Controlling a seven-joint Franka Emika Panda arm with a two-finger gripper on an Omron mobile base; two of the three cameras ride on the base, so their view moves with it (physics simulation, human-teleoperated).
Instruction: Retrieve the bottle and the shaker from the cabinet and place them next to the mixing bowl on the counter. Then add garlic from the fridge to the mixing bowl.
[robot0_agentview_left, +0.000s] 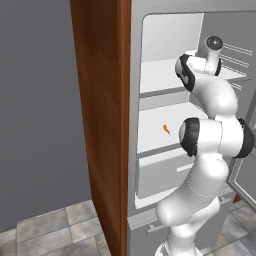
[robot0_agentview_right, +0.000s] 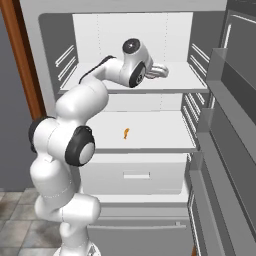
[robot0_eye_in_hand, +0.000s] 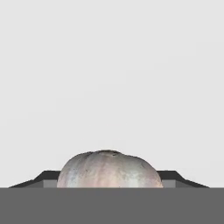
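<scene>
A pale, ridged garlic bulb (robot0_eye_in_hand: 109, 168) sits right in front of the hand camera. My gripper (robot0_eye_in_hand: 109, 180) is shut on the garlic, with a dark fingertip (robot0_eye_in_hand: 46, 177) tight against each side of it. From the right base camera the gripper (robot0_agentview_right: 162, 71) is reaching into the open fridge just above the top shelf (robot0_agentview_right: 185, 82), with the garlic hidden behind the hand. The bottle, the shaker, the cabinet and the mixing bowl are out of view.
A small orange item (robot0_agentview_right: 126, 132) lies on the middle shelf, with a closed drawer (robot0_agentview_right: 135, 175) below it. The open fridge door (robot0_agentview_right: 230, 125) and its racks stand close on the right. A brown wooden panel (robot0_agentview_left: 102, 125) borders the fridge on the left.
</scene>
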